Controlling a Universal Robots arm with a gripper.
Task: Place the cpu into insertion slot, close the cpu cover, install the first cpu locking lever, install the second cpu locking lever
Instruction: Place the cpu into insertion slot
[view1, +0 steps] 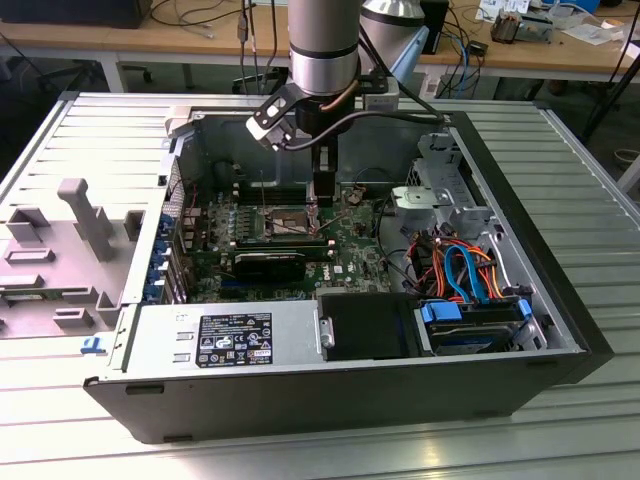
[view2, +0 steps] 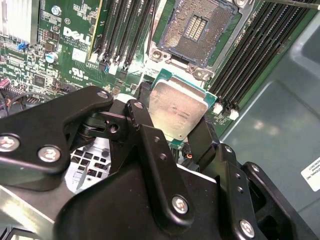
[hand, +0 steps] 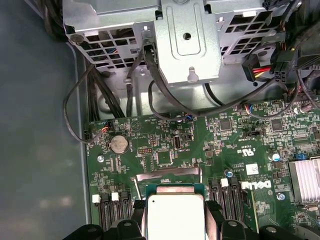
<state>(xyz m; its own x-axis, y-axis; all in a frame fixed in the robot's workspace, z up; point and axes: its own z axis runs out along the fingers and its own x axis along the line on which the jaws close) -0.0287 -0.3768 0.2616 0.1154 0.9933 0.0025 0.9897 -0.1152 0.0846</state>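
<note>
Firmly clamped between the two black metal fingers (view2: 139, 116) of the gripper (view2: 170, 120) is the cpu (view2: 177, 111), a small flat square chip with a silvery-grey metal top and a green edge. One finger presses on each of two opposite sides, and the chip's metal face is turned towards the second wrist camera. In the first wrist view the same chip (hand: 175, 212) sits between the fingertips of the gripper (hand: 174, 219), held above the green circuit board (hand: 200, 145).

Just past the fingertips in the second wrist view lies the insertion slot (view2: 196, 27), a square socket with a gold-brown contact field and a grey metal rim. Its contacts are bare, and the chip is not in it. Rows of long black memory slots (view2: 122, 30) run along both sides of the socket.

Further out from the gripper, the first wrist view shows a round silver coin cell (hand: 118, 144) on the board and a perforated grey metal drive cage (hand: 187, 40) beyond the board's edge.

In the exterior view the gripper (view1: 322, 195) hangs inside the open dark computer case (view1: 560, 270), just beside the socket (view1: 283, 218).
</note>
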